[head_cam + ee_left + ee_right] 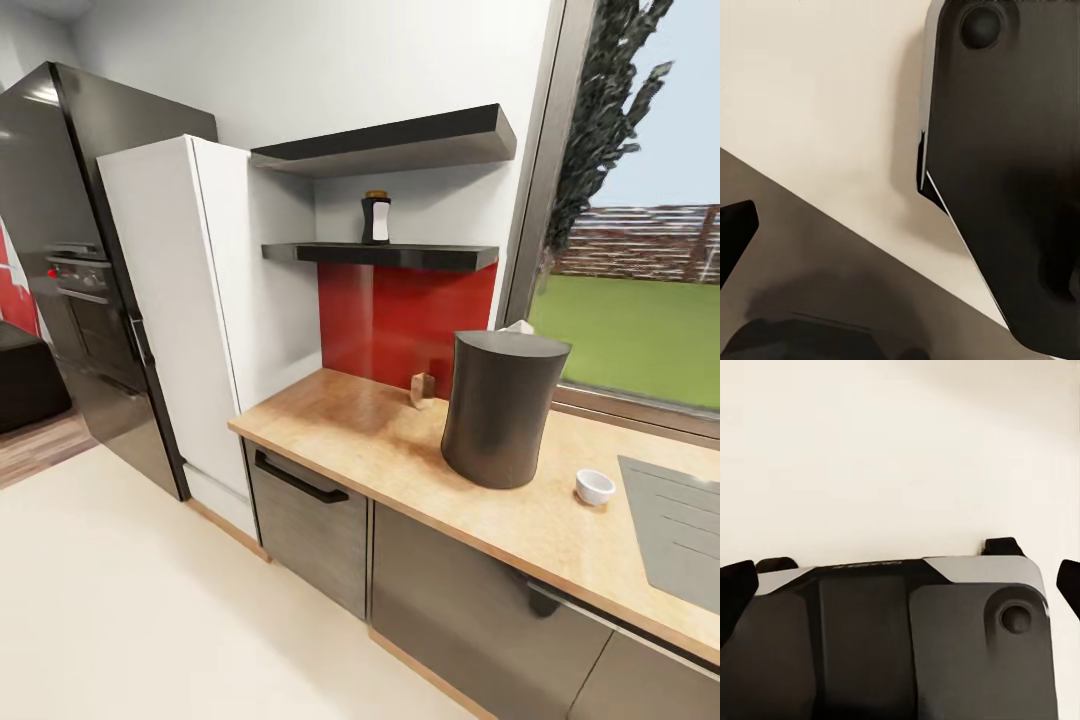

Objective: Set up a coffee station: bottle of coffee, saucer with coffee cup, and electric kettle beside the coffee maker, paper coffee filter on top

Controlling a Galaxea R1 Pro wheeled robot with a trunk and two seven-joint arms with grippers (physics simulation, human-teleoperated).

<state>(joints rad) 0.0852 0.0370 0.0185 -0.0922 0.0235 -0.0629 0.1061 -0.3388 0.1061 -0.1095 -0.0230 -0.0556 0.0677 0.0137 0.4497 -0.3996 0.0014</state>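
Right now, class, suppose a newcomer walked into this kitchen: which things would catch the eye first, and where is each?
First, the tall dark coffee maker standing on the wooden countertop, in front of the glossy red backsplash. Next, the bottle of coffee alone on the lower black shelf above. A small white cup sits on the counter beside the coffee maker, toward the window.

Bottle of coffee (376,218) on shelf (400,256) — above countertop (400,450)
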